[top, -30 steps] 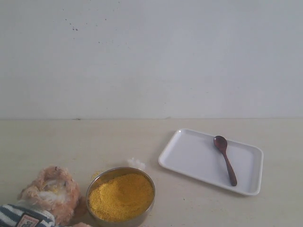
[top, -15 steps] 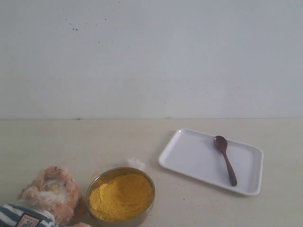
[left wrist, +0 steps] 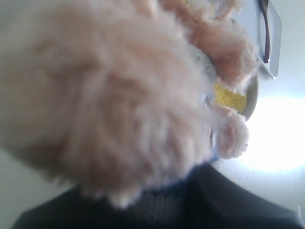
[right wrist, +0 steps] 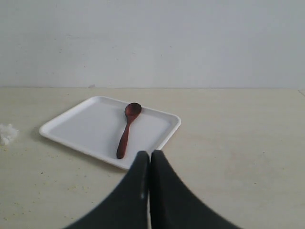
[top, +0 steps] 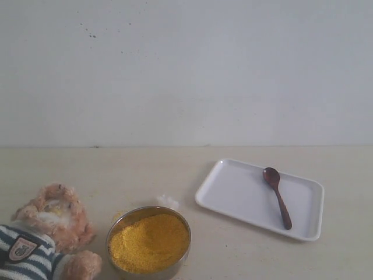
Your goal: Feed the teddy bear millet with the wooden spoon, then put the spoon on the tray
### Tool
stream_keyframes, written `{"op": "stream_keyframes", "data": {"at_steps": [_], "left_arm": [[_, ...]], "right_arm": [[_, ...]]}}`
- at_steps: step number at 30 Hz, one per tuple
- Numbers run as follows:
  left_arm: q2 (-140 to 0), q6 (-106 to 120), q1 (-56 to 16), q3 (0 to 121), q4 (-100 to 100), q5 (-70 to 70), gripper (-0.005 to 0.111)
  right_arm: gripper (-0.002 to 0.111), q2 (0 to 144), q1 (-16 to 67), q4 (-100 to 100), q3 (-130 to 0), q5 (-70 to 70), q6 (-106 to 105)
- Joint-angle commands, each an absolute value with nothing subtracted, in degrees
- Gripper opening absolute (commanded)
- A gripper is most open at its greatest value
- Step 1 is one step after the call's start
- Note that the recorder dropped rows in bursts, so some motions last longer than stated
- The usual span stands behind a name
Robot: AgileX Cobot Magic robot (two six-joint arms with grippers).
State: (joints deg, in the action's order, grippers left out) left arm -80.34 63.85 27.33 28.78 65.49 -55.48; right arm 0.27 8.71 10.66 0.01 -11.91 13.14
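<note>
The wooden spoon [top: 277,195] lies flat in the right half of the tray [top: 233,195], clean of grain. The feeding looks done, so the step in hand looks like setting the bear down and finishing. The teddy bear [top: 49,230] sits at the left edge of the exterior view, just beside the metal bowl heaped with the millet [top: 148,240]. A white tuft [top: 168,201] lies on the tabletop [top: 116,169] behind the bowl. Fur fills the left wrist view and only a dark mass of the left tool [left wrist: 224,200] shows beneath it. It is probably holding the bear, but I cannot tell whether its jaws are clamped. The right tool [right wrist: 150,157] is clenched on nothing, its tips pressed together short of the tray's near rim with the spoon straight ahead. For another feeding, it should part its jaws before descending. It should cross the thin handle at right angles, around the middle and away from the oval end. The tips need to go almost to the tray floor, since the handle sits so low. A gentle close would help keep the spoon from skidding on the smooth plastic. The bear's face should be held steady and turned toward the bowl. The scoop should be shallow and carried level, because fine grain spills easily.
</note>
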Motion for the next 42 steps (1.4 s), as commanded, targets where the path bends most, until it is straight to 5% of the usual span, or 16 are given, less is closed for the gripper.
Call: {"op": "stream_keyframes", "data": {"at_steps": [1,23,33,42], "left_arm": [[-80.2,62.6,27.5,29.3,64.3,-53.0,0.004],[-90.1,62.6,27.5,29.3,63.4,-49.7,0.004],[-89.7,62.5,27.5,29.3,63.6,-49.5,0.045],[-89.6,62.4,28.1,29.4,63.4,-50.9,0.047]], "right_arm": [[0.000,0.0,8.6,10.8,0.0,-11.9,13.1],[0.000,0.0,8.6,10.8,0.0,-11.9,13.1],[0.000,0.0,8.6,10.8,0.0,-11.9,13.1],[0.000,0.0,8.6,10.8,0.0,-11.9,13.1]]}}
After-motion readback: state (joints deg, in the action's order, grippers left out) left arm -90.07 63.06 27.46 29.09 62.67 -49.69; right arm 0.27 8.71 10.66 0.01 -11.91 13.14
